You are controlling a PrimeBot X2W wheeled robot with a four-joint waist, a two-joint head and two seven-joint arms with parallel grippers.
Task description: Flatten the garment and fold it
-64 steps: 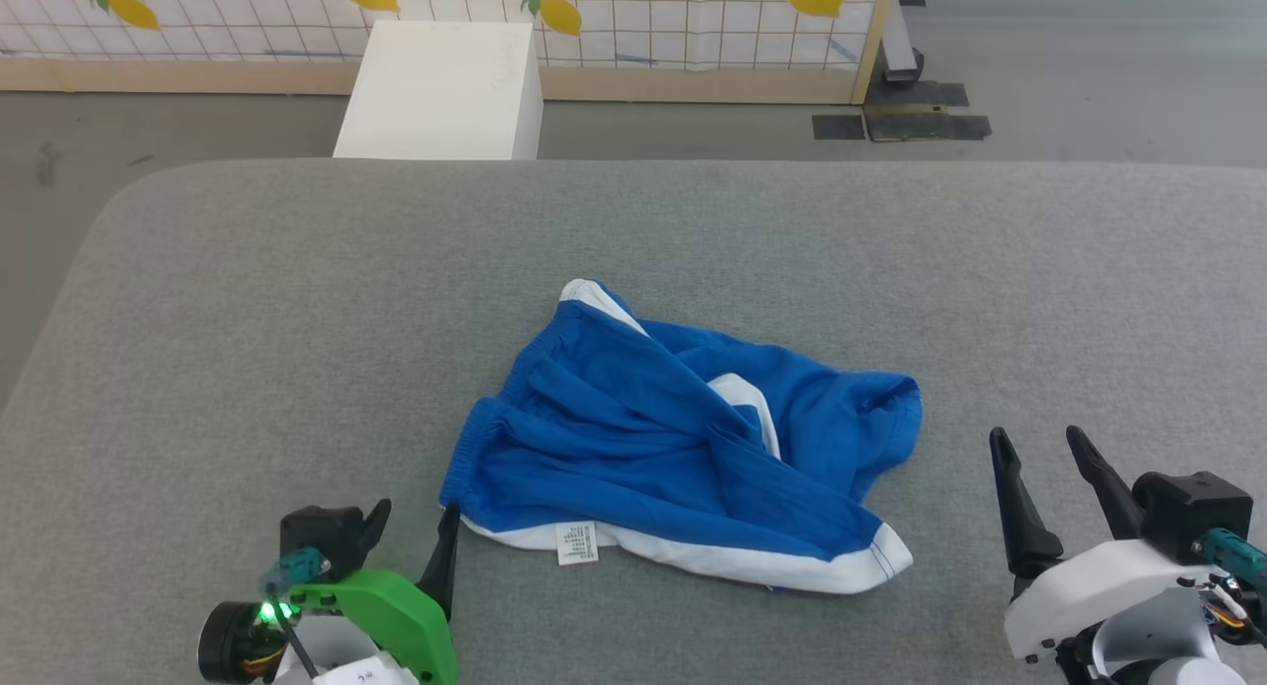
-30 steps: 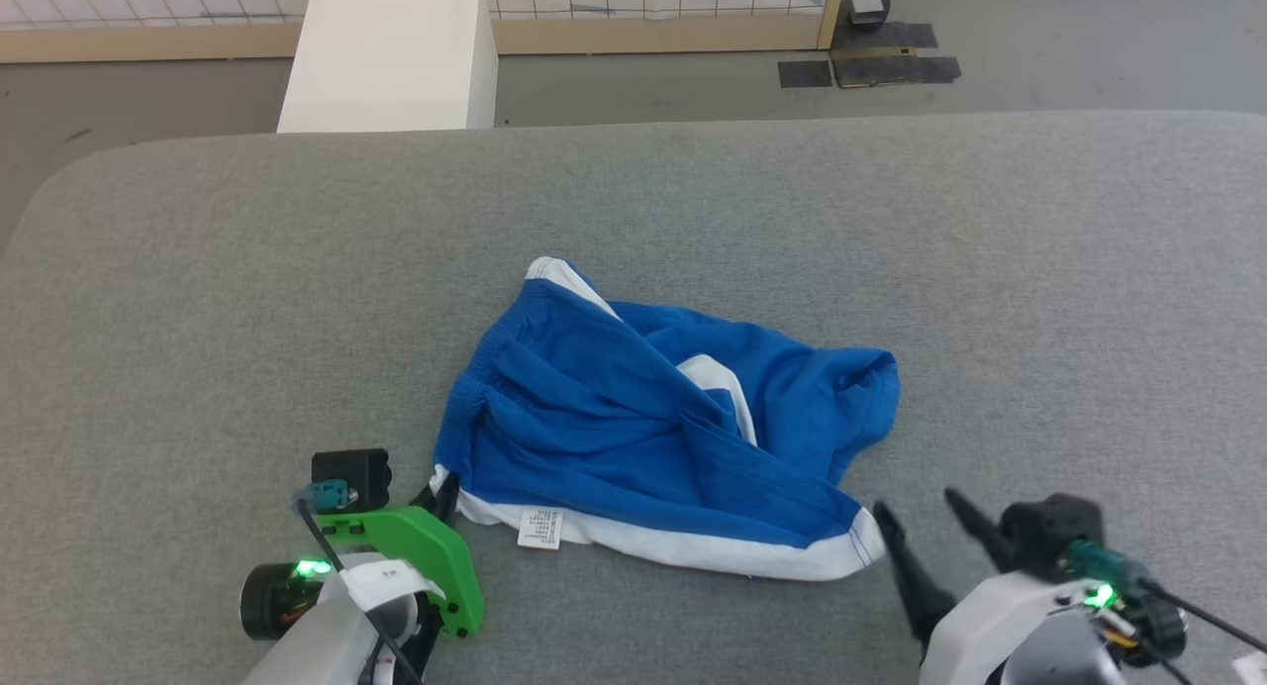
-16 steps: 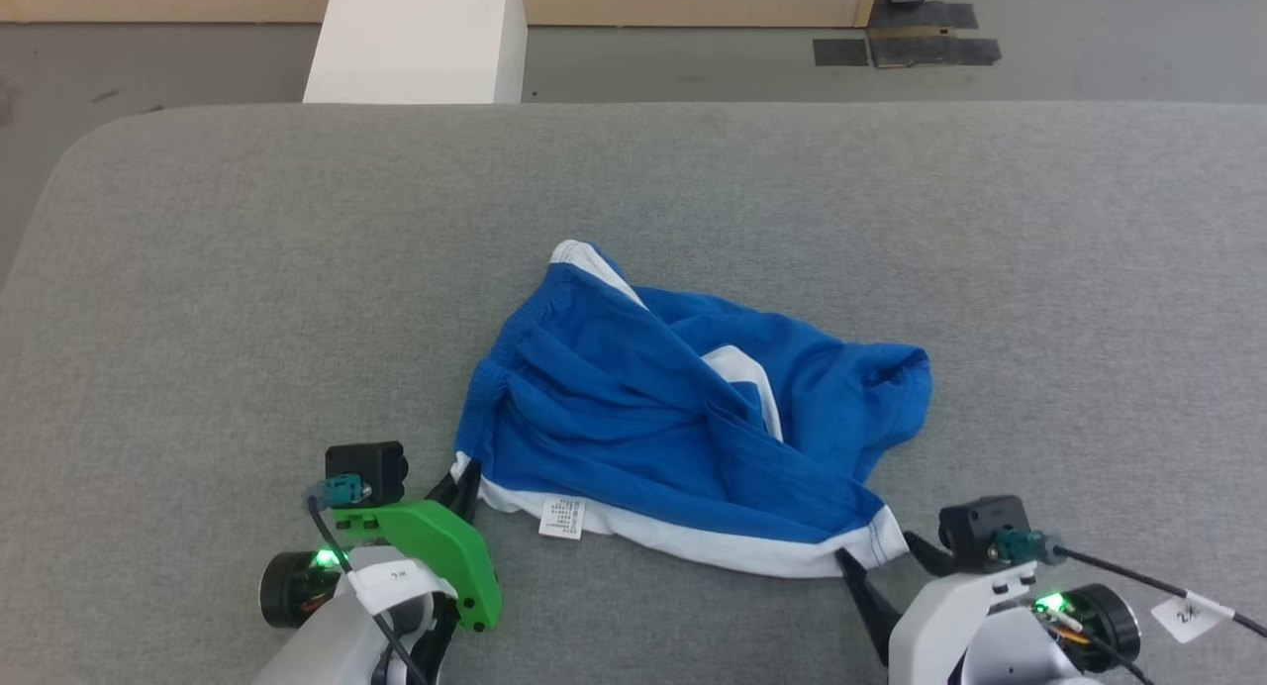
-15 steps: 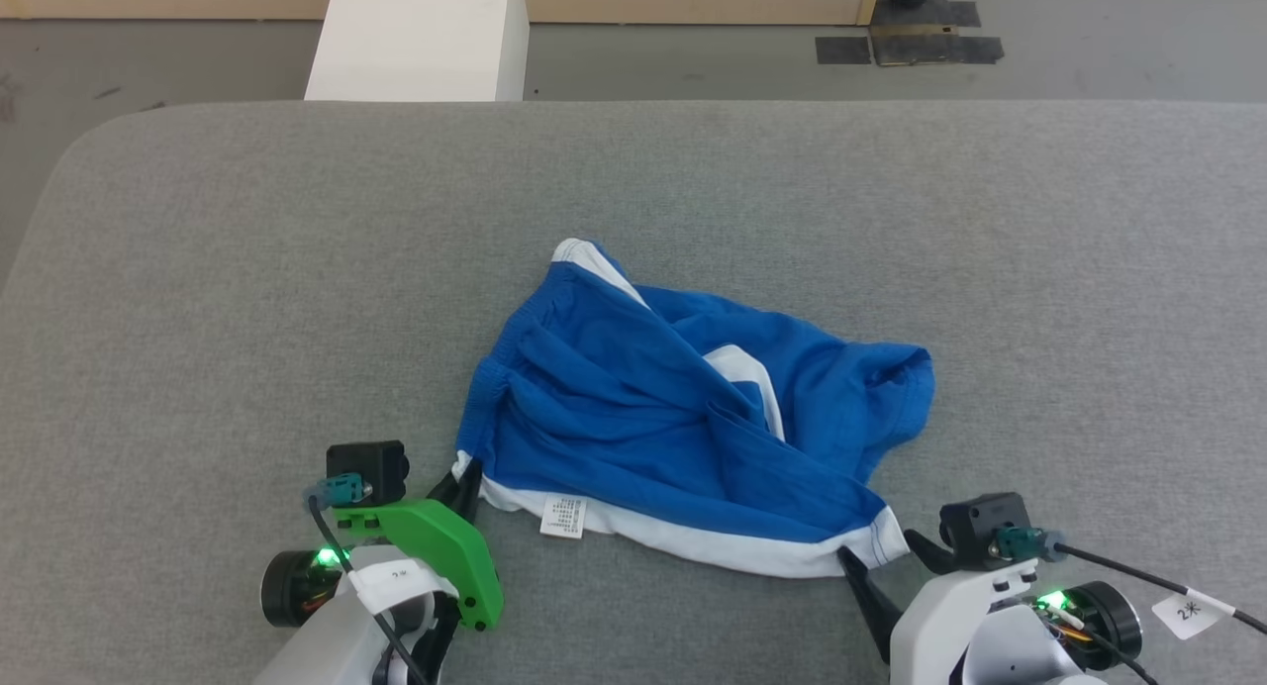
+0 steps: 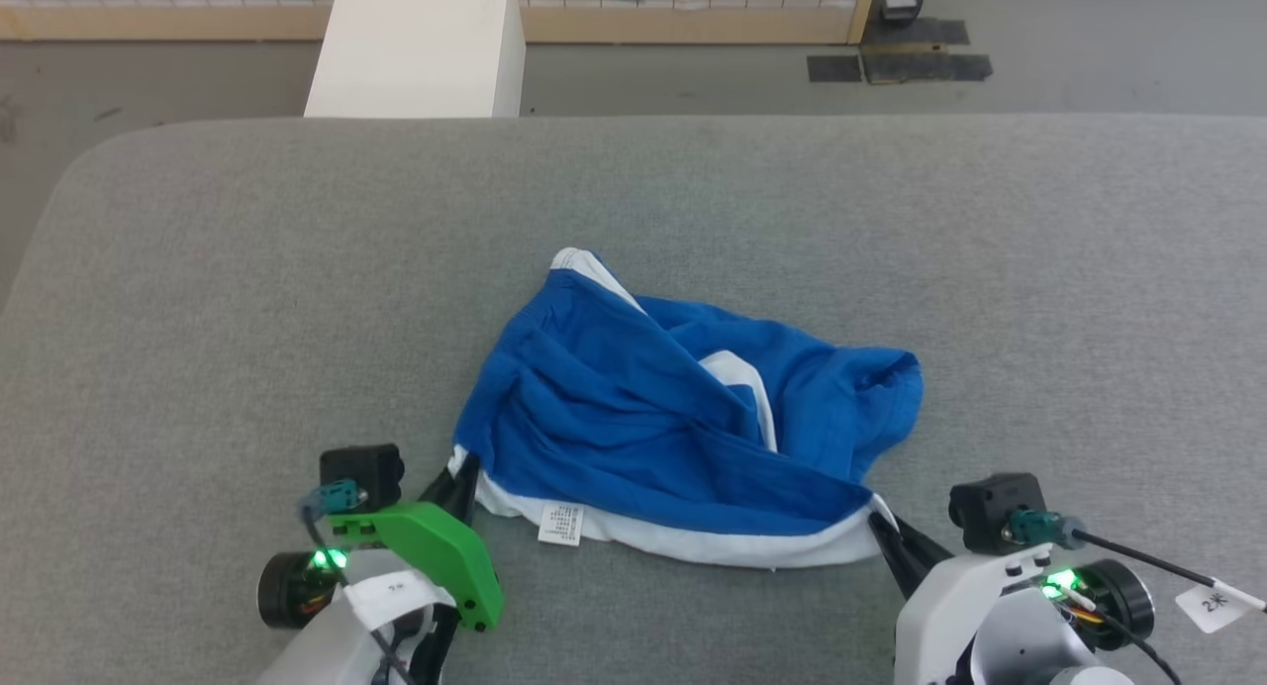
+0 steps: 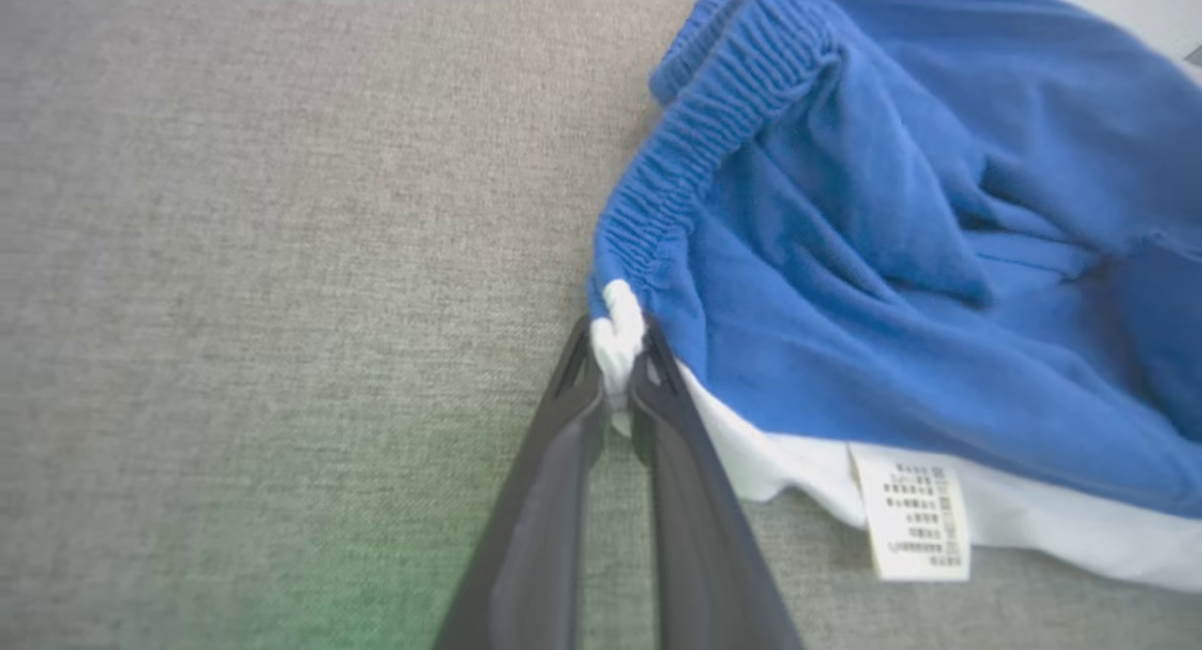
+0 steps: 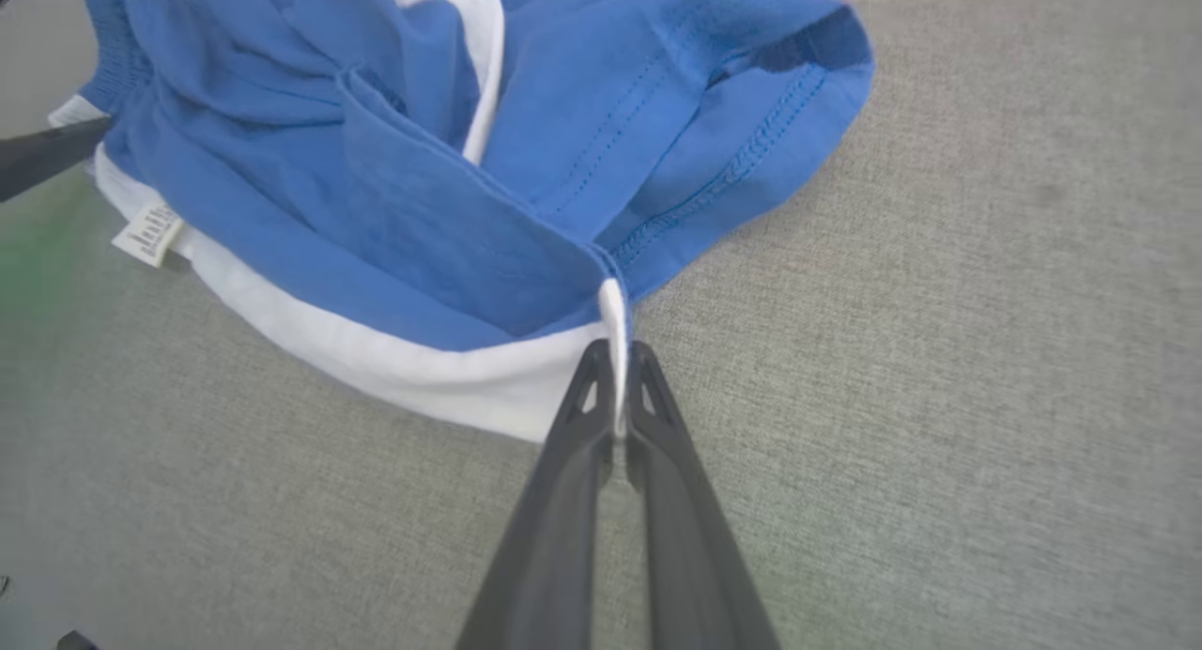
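Here, at the near left of the grey cloth-covered worktop (image 5: 247, 299), the left gripper (image 6: 617, 349) reaches in low from the near edge. Its green-shelled wrist is tilted and its fingers point far and a little right. Its jaws are pinched almost together on a bunched white corner of the garment (image 5: 633, 418), just where the gathered blue waistband (image 6: 695, 152) ends.

The garment, a pair of royal-blue shorts, lies crumpled in the middle of the worktop, somewhat toward the near side and between the two grippers. A white band runs along its near edge, and a small white tag (image 5: 559, 523) hangs from the band's left part. A diagonal fold crosses the middle with a white strip beside it, and a white-tipped corner points toward the far edge. On the right, a leg opening (image 5: 891, 378) gapes.

At the near right, the right gripper (image 7: 615, 368) rises from its white wrist with its fingers pointing far and left. Its jaws are closed on the thin white corner at the band's right end.

Bare worktop spreads wide to the left, right and far side of the garment, and the far-left corner is rounded. Beyond the far edge is grey floor (image 5: 693, 81), where a white box (image 5: 416, 42) stands left of centre.
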